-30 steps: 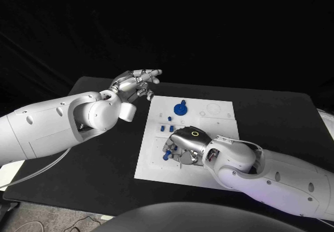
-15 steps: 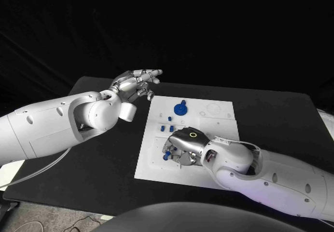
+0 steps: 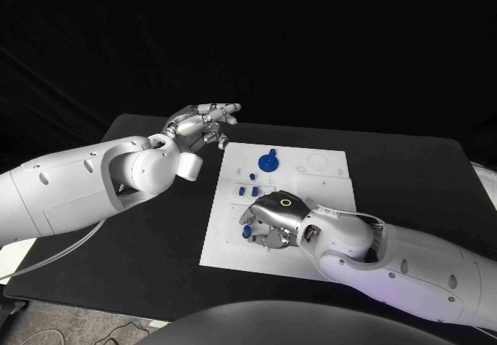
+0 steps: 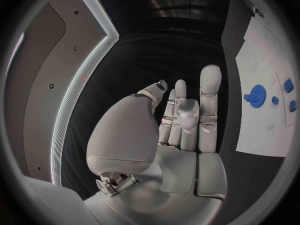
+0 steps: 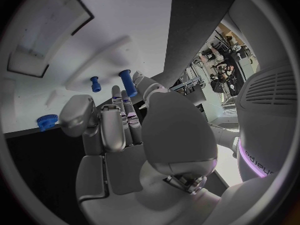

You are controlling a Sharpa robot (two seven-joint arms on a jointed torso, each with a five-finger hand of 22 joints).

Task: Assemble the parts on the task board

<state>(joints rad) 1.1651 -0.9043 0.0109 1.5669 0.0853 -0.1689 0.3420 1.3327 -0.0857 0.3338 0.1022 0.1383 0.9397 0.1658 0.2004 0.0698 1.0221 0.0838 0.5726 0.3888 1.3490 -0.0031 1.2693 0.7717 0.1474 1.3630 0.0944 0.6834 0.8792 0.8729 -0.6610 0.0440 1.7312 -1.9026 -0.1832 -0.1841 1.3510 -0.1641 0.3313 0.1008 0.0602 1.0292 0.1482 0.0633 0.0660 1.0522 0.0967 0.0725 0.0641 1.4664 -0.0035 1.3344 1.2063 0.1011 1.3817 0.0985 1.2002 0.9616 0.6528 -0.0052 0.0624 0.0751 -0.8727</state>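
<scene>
I see my right hand (image 3: 271, 219) low over the near-left part of the flat white rectangular task board (image 3: 323, 183), fingers curled downward onto the plate. A small blue peg-shaped part (image 3: 248, 232) shows just beside those fingers on the board's left side; in the right wrist view the fingertips (image 5: 116, 92) reach up close to a small blue upright peg (image 5: 126, 81), with a second, shorter blue peg (image 5: 95, 83) just beside it. Whether the fingers actually pinch that peg or only touch it, I cannot tell from either view.

Farther up the board, well apart from the right hand, a round blue gear-like part (image 3: 269, 161) sits near the far edge, and a few small blue pieces (image 3: 248, 190) lie between it and the hand.

My left hand (image 3: 203, 122) is raised above the black table (image 3: 155, 244) off the board's far-left corner, fingers apart and loosely bent, holding nothing. In the left wrist view its palm (image 4: 181, 150) is bare, with the blue gear off to its side on the board.
</scene>
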